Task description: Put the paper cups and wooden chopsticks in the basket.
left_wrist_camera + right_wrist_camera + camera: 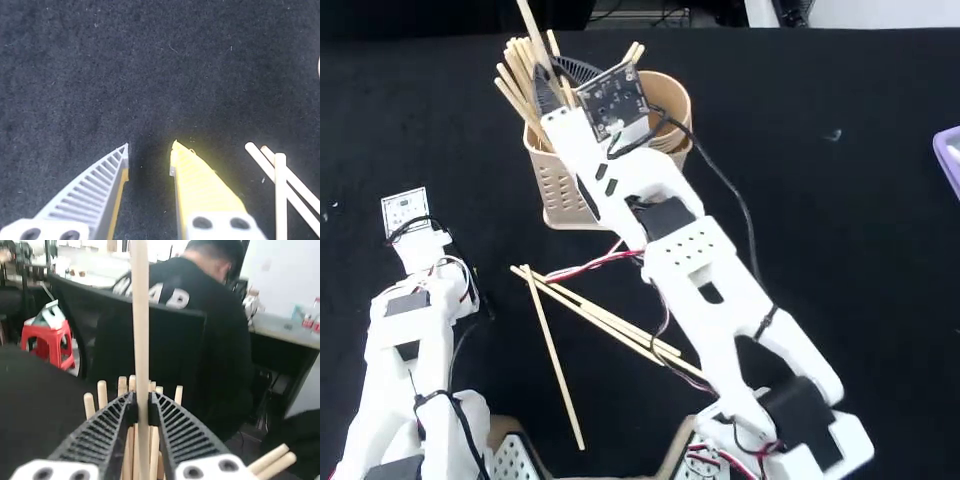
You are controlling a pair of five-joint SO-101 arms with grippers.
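Where the right arm stretches up over the black worktop toward 12 o'clock, the right end effector sits just above the basket. It is clamped on one chopstick, both fingers pressed flat vs. its sides. That stick stands upright, its top poking out past the arm at approx 11 o'clock from the basket in the high view.

The basket is beige w/ perforated walls and sits at the 12 o'clock end of the worktop, a bit toward 11. A bundle of chopsticks stands inside it on the 9 o'clock side, fanned out & leaning toward 10–11 o'clock. The bundle's tips show right behind the fingers in the right wrist view. The paper cups, brown & nested, sit in the basket's 3 o'clock side, partly under the right arm's wrist.

Loose chopsticks lie flat on the worktop near 6 o'clock, btwn the two arms. Several are bunched, running from 10 toward 4 o'clock & passing under the right arm. One more crosses off from the same end toward 6 o'clock.

The left arm is at approx 8 o'clock, well apart from the basket. The left end effector hangs low over bare worktop, fingers apart, nothing btwn them. Ends of the loose sticks lie just beside its yellow finger.

A purple item sits at the 3 o'clock edge.
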